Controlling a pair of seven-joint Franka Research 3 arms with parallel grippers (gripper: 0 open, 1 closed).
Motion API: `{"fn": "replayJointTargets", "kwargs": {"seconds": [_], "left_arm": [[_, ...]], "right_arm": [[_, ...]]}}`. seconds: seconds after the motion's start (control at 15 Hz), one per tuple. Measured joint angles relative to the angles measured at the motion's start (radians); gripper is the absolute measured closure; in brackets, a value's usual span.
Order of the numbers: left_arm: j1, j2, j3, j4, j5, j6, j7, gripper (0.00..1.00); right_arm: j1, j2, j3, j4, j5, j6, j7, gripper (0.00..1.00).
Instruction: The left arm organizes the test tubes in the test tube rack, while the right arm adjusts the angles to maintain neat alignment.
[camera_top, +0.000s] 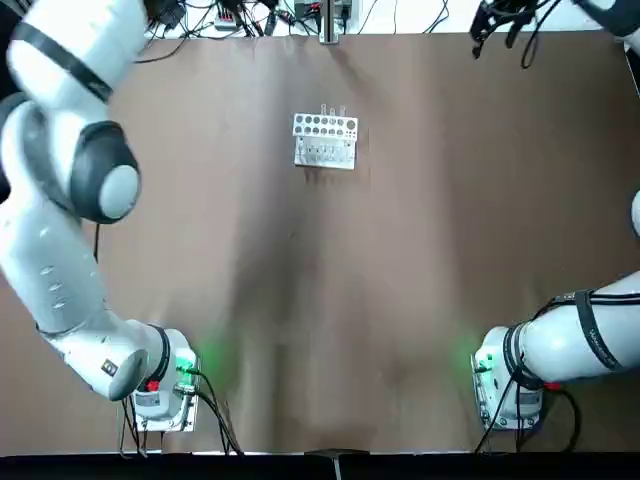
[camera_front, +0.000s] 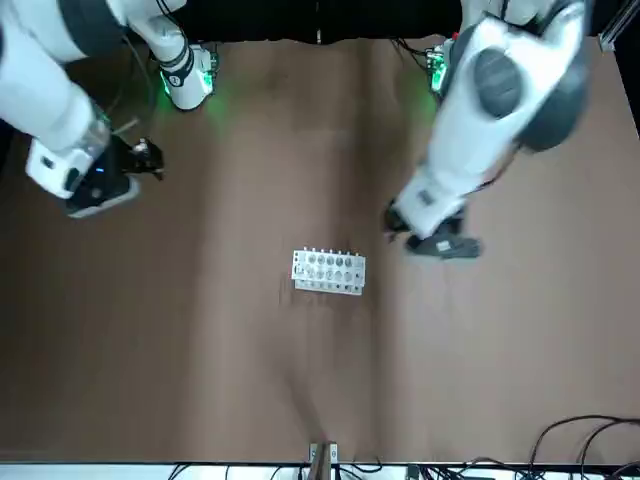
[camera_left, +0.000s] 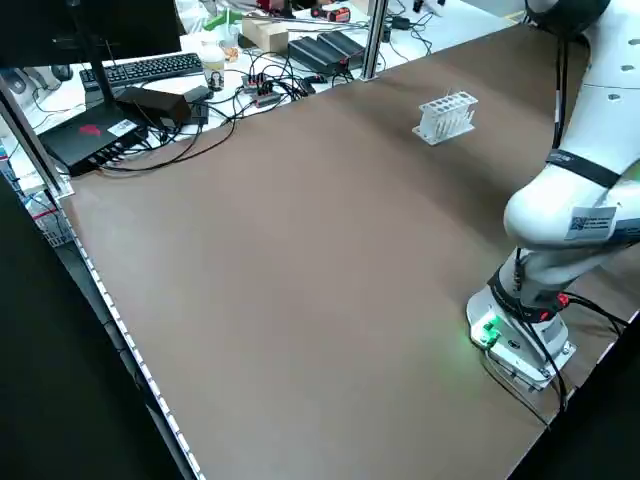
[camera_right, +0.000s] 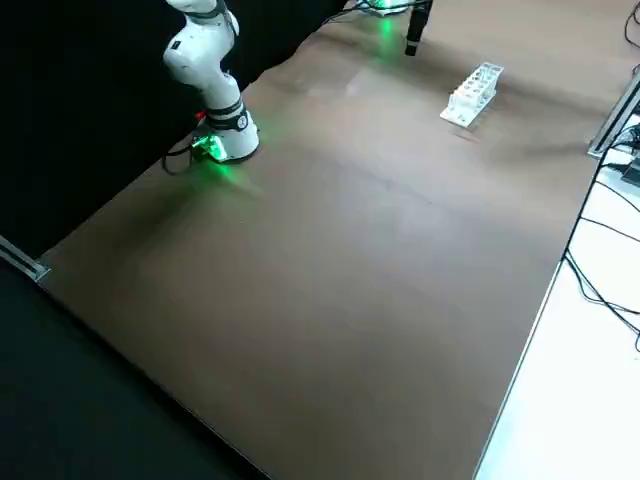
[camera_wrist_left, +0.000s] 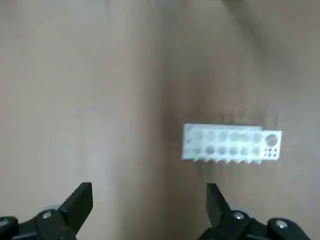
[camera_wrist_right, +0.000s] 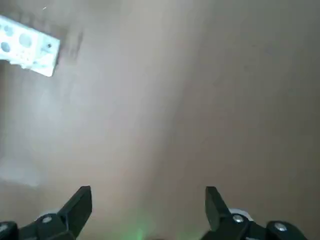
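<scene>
Test tubes (camera_top: 331, 112), thin and clear with pale tops, stand upright in the far row of the rack (camera_top: 325, 140); how many there are cannot be told. From the tools outward: the left gripper (camera_wrist_left: 148, 200) hangs above the table with its two black, wedge-shaped fingers (camera_wrist_left: 80, 200) spread wide and nothing between them. In the front view it shows as a small black block (camera_front: 443, 244) at the end of the left arm (camera_front: 497, 110), a glossy white arm of rounded segments with a dark grey joint disc (the disc faces the camera). It is near the rack, off to the robot's left of it, not touching.

The right gripper (camera_wrist_right: 148, 200) is likewise parted and empty, its fingers (camera_wrist_right: 214, 204) the same dark angular shape. It hovers well apart from the rack, towards the right side of the table; the front view shows it (camera_front: 140, 160) beside the right arm (camera_front: 45, 95), whose white shell carries a thin black ring.

The rack is a small white rectangular block of two tiers, its top plate pierced with rows of round holes. It stands on the far half of the table (camera_top: 320, 300), about midway across. The table's surface is a flat, matte brown sheet. Both arm bases (camera_top: 160, 385) sit at the near edge, each lit with a green light. Black cables (camera_top: 230, 15) lie along the far rim.
</scene>
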Motion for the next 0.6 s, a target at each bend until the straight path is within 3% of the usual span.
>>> {"fn": "replayJointTargets", "kwargs": {"seconds": [0.33,0.6], "left_arm": [[0.151,-0.126,0.000,-0.007,0.001,-0.211,0.248,0.00],[0.236,-0.198,-0.003,-0.018,0.001,-0.287,0.338,0.00]], "right_arm": [[0.120,0.093,0.003,-0.002,0.040,0.060,0.023,0.00],[0.200,0.155,0.003,0.006,0.082,0.146,0.151,0.00]]}}
